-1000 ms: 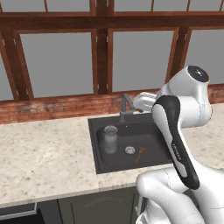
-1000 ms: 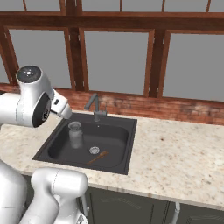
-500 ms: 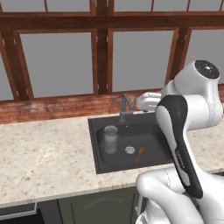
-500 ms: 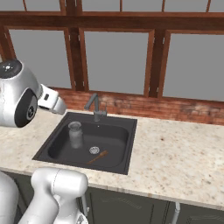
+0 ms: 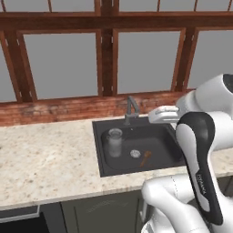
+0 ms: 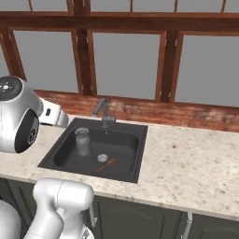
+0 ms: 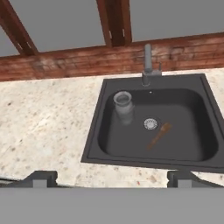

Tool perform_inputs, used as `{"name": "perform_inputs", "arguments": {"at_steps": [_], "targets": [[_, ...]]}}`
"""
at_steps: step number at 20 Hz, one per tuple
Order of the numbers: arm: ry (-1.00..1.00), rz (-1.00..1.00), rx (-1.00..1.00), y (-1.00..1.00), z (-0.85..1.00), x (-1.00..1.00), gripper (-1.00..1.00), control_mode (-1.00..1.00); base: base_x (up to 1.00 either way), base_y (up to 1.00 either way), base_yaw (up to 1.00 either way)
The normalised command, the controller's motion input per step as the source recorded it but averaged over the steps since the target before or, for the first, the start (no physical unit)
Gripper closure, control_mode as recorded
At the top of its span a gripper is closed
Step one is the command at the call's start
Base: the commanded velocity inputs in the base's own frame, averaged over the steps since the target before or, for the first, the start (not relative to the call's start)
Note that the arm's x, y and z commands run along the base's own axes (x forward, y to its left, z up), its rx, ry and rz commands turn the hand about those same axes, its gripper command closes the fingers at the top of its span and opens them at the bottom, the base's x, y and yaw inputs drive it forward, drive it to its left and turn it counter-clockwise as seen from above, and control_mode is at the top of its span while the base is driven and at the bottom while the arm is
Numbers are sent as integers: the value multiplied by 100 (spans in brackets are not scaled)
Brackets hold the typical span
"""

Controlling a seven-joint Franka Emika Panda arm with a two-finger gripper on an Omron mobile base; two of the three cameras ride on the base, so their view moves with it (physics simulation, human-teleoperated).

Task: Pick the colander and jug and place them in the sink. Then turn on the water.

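Both fingers (image 7: 40,179) spread, well short of jug (image 7: 123,106)

We've got a speckled beige countertop (image 5: 45,159) running under a brick ledge (image 5: 59,109) and big wood-framed windows (image 6: 126,60). There's a little wooden utensil (image 7: 158,135) lying just beside the drain (image 7: 150,124), and dark cabinet fronts (image 6: 140,219) below.

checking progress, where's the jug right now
The jug stands upright inside the sink, in its left half in the hand view, just left of the drain and near the faucet.
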Motion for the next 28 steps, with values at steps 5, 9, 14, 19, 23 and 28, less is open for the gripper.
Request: {"name": "perform_inputs", "arguments": {"at_steps": [5,9,14,19,23,28], "targets": [[0,0,0,0,0,0,-100,100,-63,0,4],[0,0,0,0,0,0,-100,100,-49,32,8],[0,0,0,0,0,0,-100,100,-40,83,34],[0,0,0,0,0,0,-100,100,-1,22,97],[0,0,0,0,0,0,-100,100,0,0,100],[0,0,0,0,0,0,-100,100,0,0,100]]}}
